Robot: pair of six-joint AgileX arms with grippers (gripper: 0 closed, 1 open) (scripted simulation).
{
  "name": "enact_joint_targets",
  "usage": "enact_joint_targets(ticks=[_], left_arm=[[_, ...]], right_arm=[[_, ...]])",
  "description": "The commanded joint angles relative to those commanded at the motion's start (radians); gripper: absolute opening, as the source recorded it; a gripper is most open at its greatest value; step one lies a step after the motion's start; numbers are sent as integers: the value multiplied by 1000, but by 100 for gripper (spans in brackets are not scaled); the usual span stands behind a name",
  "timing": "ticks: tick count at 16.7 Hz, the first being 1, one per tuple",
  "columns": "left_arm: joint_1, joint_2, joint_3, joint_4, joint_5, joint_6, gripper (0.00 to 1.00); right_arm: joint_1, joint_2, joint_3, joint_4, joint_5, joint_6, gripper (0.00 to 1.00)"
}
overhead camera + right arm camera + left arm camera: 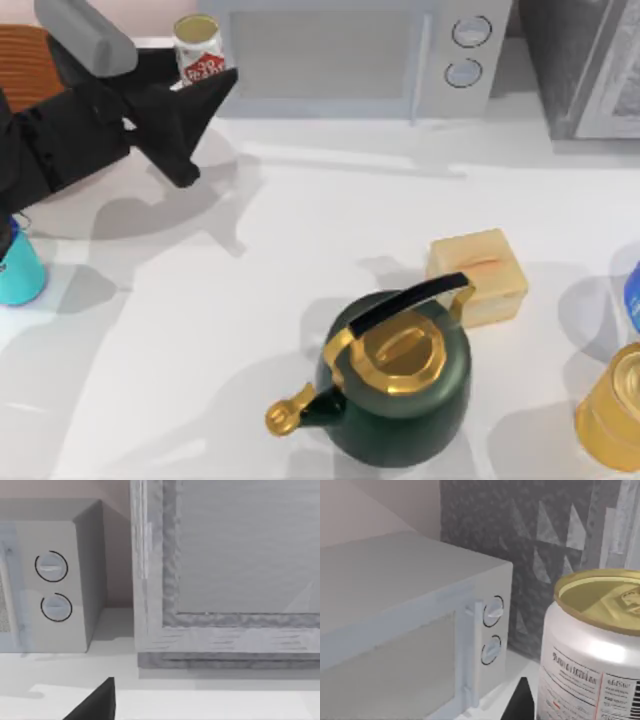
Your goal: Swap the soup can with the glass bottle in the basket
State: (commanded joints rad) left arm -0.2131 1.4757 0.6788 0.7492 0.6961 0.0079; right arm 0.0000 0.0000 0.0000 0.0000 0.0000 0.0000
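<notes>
The can (198, 45), white with a red label and a gold top, hangs at the back left beside the microwave. My left gripper (207, 88) is shut on it. In the left wrist view the can (592, 645) looms close, with one black fingertip (522, 700) against its side. The brown basket (25, 60) sits at the back left corner, mostly hidden behind my left arm. At the table's left edge stands a cyan object, cut off by the frame. A dark finger (97, 702) of my right gripper faces the back wall.
A grey microwave (340, 55) runs along the back, with a grey cabinet (590, 70) to its right. A dark green kettle (400, 385) with gold trim stands front centre, behind it a pale yellow block (478, 275). A golden can (612, 405) and a blue object (632, 295) sit at the right edge.
</notes>
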Motion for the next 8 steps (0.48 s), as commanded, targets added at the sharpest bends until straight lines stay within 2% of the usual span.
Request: enact_joint_targets(ticks=[8], left_arm=[[-81, 412, 217, 238, 222, 19, 0]], right_arm=[[0, 0, 0, 0, 0, 0, 100]])
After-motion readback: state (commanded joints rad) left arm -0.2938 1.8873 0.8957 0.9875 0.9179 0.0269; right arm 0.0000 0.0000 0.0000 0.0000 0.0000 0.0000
